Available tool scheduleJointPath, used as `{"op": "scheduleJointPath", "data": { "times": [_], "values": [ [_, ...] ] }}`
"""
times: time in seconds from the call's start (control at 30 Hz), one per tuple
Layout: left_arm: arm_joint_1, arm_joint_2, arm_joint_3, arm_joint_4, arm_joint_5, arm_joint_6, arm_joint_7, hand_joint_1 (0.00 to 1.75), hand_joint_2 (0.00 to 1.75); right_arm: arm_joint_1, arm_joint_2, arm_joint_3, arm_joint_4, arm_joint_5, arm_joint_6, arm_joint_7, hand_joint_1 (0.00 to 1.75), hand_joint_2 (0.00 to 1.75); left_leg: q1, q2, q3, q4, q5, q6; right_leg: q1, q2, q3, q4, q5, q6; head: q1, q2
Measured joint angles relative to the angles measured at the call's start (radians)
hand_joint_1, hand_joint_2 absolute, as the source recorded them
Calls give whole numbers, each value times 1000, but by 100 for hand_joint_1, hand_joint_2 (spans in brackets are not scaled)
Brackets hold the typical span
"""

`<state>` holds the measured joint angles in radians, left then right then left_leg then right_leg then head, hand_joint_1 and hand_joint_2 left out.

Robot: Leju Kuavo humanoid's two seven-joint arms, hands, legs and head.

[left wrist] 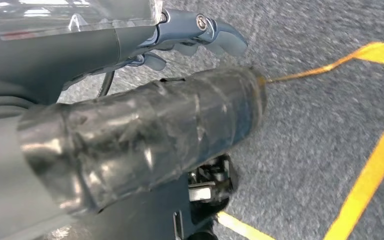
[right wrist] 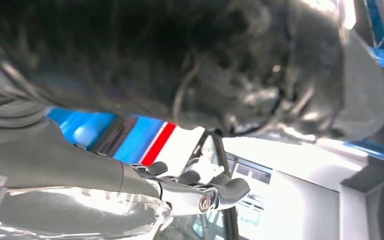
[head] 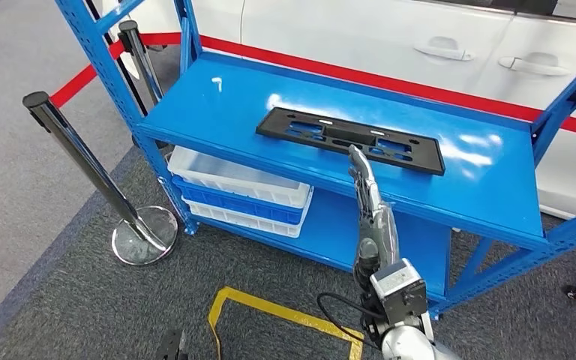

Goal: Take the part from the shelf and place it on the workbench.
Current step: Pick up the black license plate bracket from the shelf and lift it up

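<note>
The part (head: 349, 139) is a long flat black plastic frame with cut-outs, lying on the top board of the blue shelf (head: 217, 105). My right hand (head: 364, 180) reaches up from below with its fingers stretched out, and the fingertips meet the part's near edge at its middle. Whether they touch it I cannot tell. In the right wrist view this hand (right wrist: 180, 185) holds nothing, its thumb (right wrist: 230, 65) well apart from the fingers (right wrist: 220, 192). My left hand (left wrist: 130, 100) hangs over the grey carpet with nothing in it, fingers (left wrist: 205, 32) apart from the thumb.
White and blue bins (head: 232, 184) are stacked on the lower shelf board. A chrome stanchion (head: 82, 157) with a round base stands to the left of the shelf. A white car (head: 420, 37) stands behind it. Yellow tape (head: 270, 307) marks the carpet in front.
</note>
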<state>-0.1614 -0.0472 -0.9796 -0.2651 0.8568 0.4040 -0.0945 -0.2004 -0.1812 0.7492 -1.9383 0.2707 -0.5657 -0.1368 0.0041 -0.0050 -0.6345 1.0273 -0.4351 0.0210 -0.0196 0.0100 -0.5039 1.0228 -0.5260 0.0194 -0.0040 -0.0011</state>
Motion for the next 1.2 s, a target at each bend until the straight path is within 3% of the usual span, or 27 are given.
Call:
{"op": "scheduleJointPath", "data": {
  "times": [0.07,0.17,0.23,0.27,0.3,0.33,0.4,0.47,0.57,0.63,0.7,0.73,0.77,0.8,0.87,0.9,0.97,1.03,1.1,1.17,1.2],
  "values": [
    [0,0,0,0,0,0,0,0,0,-1,0,0,0,-2,-4,-1,0,0,2,-2,22,-10,-5,13,-1,-2,-11,37,-9,7,1,0],
    [-3,0,0,0,0,0,-1,0,0,1,0,0,0,-6,-10,-1,0,0,0,-2,48,-15,-22,27,1,-4,-121,207,-58,9,3,0],
    [0,0,0,0,0,0,0,0,0,3,0,0,1,-12,-12,-2,0,0,-4,-3,66,-15,-38,31,2,-4,-184,263,-74,7,4,0],
    [1,0,0,0,1,0,0,0,0,3,0,0,1,-16,-12,-3,0,0,-6,-4,79,-15,-46,32,4,-4,-192,244,-52,4,4,0],
    [2,0,0,0,1,0,1,0,0,4,0,0,2,-20,-12,-4,0,0,-9,-4,92,-15,-55,32,8,-5,-186,196,-10,-3,4,0],
    [2,0,0,0,1,-2,1,0,0,4,0,0,2,-24,-13,-7,0,0,-10,-3,103,-15,-64,31,14,-15,-175,134,46,-14,5,0],
    [1,-1,0,0,1,-5,0,0,0,2,0,0,2,-32,-13,-11,0,0,-15,3,117,-16,-79,26,28,-42,-157,40,111,-34,6,0],
    [3,-1,-1,0,0,-7,0,0,0,0,1,0,3,-38,-14,-16,0,0,-18,14,125,-17,-88,16,34,-48,-153,12,120,-42,7,0],
    [1,0,-1,0,-1,-9,0,0,0,0,1,0,3,-45,-14,-21,0,0,-18,22,124,6,-102,3,23,-22,-135,-6,126,-46,7,0],
    [-2,0,-1,0,-1,-9,0,0,0,-1,1,0,3,-47,-14,-22,0,0,-13,16,80,94,-143,-11,17,-8,-123,-13,124,-50,6,0],
    [-2,0,-1,0,-2,-10,1,0,0,-1,1,0,3,-49,-14,-22,0,0,-4,14,6,208,-189,-24,14,9,-120,-13,121,-52,6,0],
    [0,0,-1,0,-2,-10,1,0,0,0,1,0,4,-49,-13,-22,0,0,0,13,-20,236,-192,-28,13,19,-120,-12,119,-51,6,0],
    [1,0,-1,0,-2,-11,2,0,0,0,0,0,5,-49,-13,-22,0,0,4,13,-31,234,-177,-32,12,31,-119,-10,118,-50,6,0],
    [2,0,-1,0,-2,-12,3,0,0,0,0,0,5,-50,-13,-22,0,0,6,10,-23,193,-142,-34,10,43,-118,-8,116,-47,6,0],
    [1,1,-1,0,-2,-14,4,0,0,0,0,0,6,-50,-12,-22,0,0,10,-18,20,66,-68,-33,6,64,-117,-2,113,-39,6,0],
    [0,1,-1,0,-3,-14,5,0,0,0,0,0,6,-50,-11,-22,0,0,9,-36,37,21,-58,-29,4,74,-119,1,112,-33,6,0],
    [0,1,-1,0,-3,-15,6,0,0,1,0,0,7,-51,-10,-22,0,0,4,-55,48,-4,-59,-16,1,91,-123,3,112,-19,6,0],
    [0,2,-2,0,-4,-15,7,0,0,3,0,0,7,-52,-11,-22,0,0,5,-38,56,-10,-38,-1,1,103,-126,3,112,-6,7,0],
    [-2,1,-2,0,-6,-15,7,0,0,3,0,0,8,-52,-11,-22,0,0,9,-14,61,-20,-25,13,5,70,-143,41,82,2,13,0],
    [-2,1,-2,0,-8,-15,8,0,0,2,0,0,8,-52,-10,-22,0,0,7,9,62,-25,-23,22,7,19,-193,151,18,6,21,0],
    [-1,1,-2,0,-8,-16,9,0,0,3,0,0,8,-52,-9,-22,0,0,6,21,62,-25,-24,24,6,7,-221,213,-10,8,23,0]
  ]
}}
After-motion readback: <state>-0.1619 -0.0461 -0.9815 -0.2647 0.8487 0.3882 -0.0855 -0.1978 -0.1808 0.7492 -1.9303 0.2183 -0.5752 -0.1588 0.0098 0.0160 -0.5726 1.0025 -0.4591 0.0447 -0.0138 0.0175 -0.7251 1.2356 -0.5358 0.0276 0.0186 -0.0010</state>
